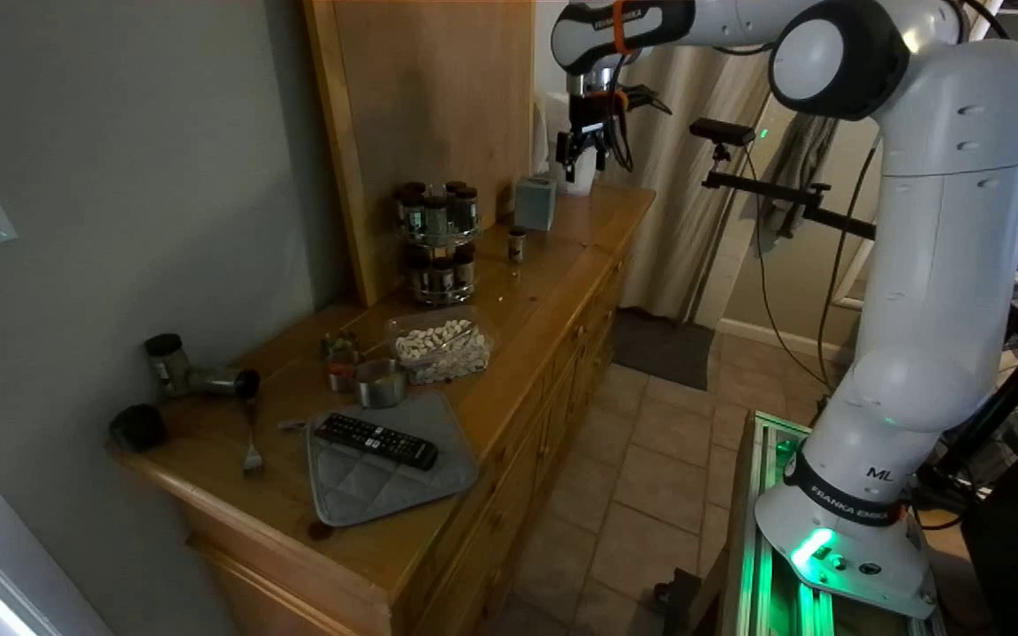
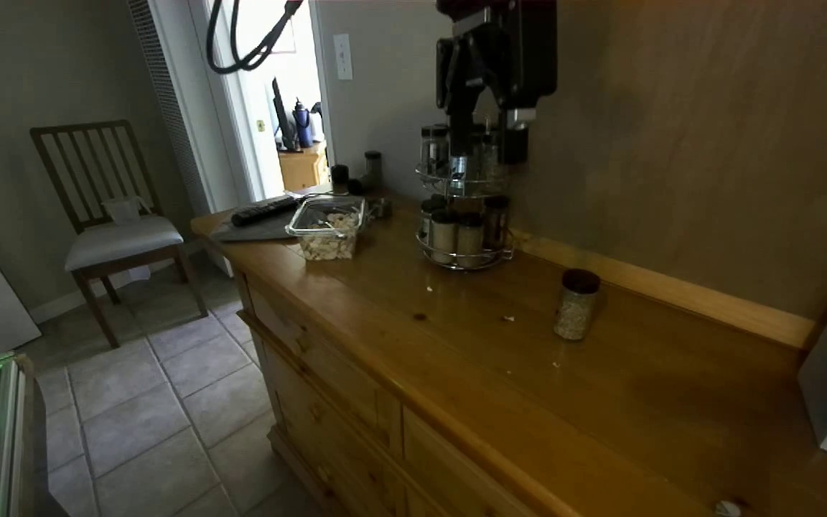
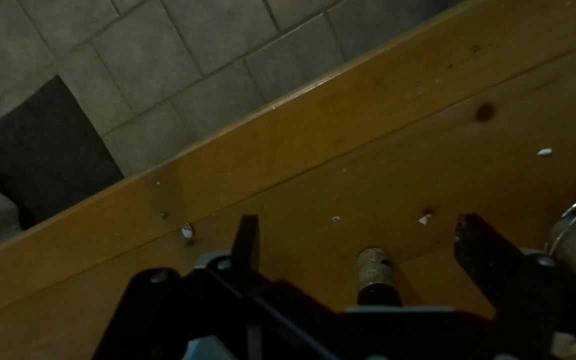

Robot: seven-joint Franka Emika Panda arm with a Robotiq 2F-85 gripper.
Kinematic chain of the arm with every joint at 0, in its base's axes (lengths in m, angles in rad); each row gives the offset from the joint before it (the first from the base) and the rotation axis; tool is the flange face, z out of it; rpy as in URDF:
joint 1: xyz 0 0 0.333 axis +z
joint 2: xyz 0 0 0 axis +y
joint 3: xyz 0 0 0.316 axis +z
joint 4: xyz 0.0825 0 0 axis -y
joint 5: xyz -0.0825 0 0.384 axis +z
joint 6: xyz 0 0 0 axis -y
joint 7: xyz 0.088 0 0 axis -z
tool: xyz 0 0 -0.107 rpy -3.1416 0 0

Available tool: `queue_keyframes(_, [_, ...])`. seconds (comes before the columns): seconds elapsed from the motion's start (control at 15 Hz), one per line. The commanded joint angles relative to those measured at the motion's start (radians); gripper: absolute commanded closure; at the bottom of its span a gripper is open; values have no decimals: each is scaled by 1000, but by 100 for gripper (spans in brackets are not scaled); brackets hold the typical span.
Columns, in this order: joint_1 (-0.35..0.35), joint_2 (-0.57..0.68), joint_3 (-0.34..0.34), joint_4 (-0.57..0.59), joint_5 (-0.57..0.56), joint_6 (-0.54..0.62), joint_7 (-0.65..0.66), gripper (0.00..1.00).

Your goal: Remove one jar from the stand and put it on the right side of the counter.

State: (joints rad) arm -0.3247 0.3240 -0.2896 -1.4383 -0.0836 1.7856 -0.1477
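I have the pincer [image 3: 358,222] hanging above the long wooden desk [image 2: 456,373], its two fingers [image 3: 246,241] spread apart. A small dark-lidded jar [image 2: 576,307] stands upright on the desk, apart from the round metal stand [image 2: 458,267], which carries other jars [image 2: 444,237] on both tiers. The jar is between the stand and a blue-grey box [image 1: 535,203]; on the stand's opposite side I see a clear tub [image 2: 313,231] of pale pieces [image 1: 438,338].
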Motion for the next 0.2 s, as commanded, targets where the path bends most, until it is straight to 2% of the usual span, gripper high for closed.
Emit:
queue_keyframes(0.0, [-14,-11,16,8,0,-15,-17,0])
queue_keyframes(0.13, [-13,-19,19,8,1,-22,-28,0])
